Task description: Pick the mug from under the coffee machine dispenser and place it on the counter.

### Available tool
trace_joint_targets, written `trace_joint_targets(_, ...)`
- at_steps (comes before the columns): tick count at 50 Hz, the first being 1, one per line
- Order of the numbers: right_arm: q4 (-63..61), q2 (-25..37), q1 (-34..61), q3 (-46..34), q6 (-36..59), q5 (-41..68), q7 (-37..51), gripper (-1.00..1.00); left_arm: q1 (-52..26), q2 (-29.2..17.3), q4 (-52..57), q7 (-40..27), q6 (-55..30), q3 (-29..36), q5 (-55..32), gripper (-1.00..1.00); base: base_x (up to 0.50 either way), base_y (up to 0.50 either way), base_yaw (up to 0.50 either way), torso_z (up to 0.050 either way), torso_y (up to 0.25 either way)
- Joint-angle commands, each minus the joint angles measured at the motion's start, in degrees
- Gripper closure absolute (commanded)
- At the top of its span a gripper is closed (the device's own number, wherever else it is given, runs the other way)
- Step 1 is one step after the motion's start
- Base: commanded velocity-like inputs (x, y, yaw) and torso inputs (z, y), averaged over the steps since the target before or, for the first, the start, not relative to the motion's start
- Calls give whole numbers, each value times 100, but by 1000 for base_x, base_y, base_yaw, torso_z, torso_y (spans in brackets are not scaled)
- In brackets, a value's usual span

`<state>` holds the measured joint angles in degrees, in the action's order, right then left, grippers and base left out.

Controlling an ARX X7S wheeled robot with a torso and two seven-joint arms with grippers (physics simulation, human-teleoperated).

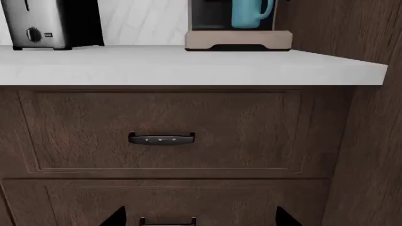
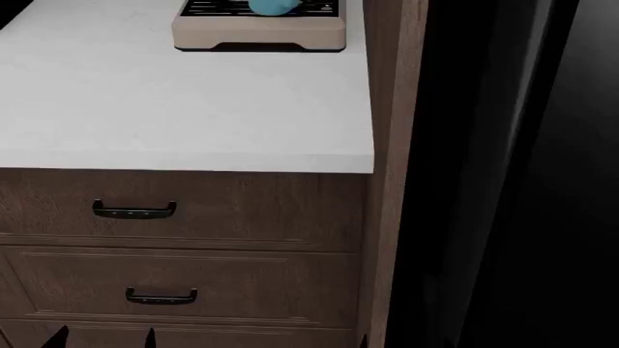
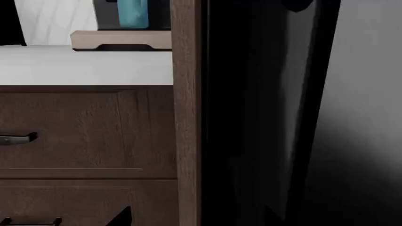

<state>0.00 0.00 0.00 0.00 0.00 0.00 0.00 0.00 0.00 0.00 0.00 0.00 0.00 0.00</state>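
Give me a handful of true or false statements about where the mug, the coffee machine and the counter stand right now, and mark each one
1. The mug stands inside the coffee machine dispenser. True.
2. The mug is red. False: it is light blue.
3. A silver toaster stands on the counter apart from the machine. True.
4. The mug already rests on the bare counter in front of the machine. False: in the head view it sits on the black slatted drip tray.
5. A gripper is closed around the mug. False: nothing touches the mug, and only dark fingertips show low by the drawers.
6. The drawers below the counter have dark handles. True.
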Motion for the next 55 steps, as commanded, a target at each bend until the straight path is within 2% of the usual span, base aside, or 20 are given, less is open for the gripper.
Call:
trace_joint_targets(1,0,54,0,-72,0,54,72,-100,0,-57,0,-64,0,64,-56,-100,0,0,0,0,0)
trace_joint_targets(2,-15,47,24,-46,96,152,59,-100,-10,-53,114,66,-209,50,-257,-100,0,0,0,0,0)
trace_joint_targets(13,34,245,247,-423,357,95,419,-100,-115,-260,564,-437,-560,271,-205,-100,0,0,0,0,0)
trace_joint_targets(25,-441,408,53,-623,402,217,457,-100,0,-400,974,-715,-703,376,-162,-100,-439,0,0,0,0)
trace_joint_targets(30,-1351,509,213,-662,1481,413,390,-100,-165,-501,1495,-765,-1197,527,-25,-100,0,0,0,36,0)
trace_joint_targets(35,-2241,659,743,-794,2890,323,490,-100,-675,-598,2665,-591,-2845,372,-590,-100,0,0,0,50,0)
trace_joint_targets(37,-2560,674,905,-788,3307,427,446,-100,-816,-672,2877,-583,-3085,443,-567,-100,0,0,0,50,0)
trace_joint_targets(43,-3585,728,1771,-743,4965,626,430,-100,-1683,-712,3544,-522,-4624,454,-907,-100,0,0,0,50,0)
trace_joint_targets(49,-3664,793,2964,-707,6126,794,292,-100,-2952,-593,3375,-628,-5728,578,-1010,-100,0,0,0,50,0)
trace_joint_targets(55,-3195,779,3716,-616,6364,923,167,-100,-3714,-445,2940,-731,-6030,590,-1050,-100,0,0,0,50,0)
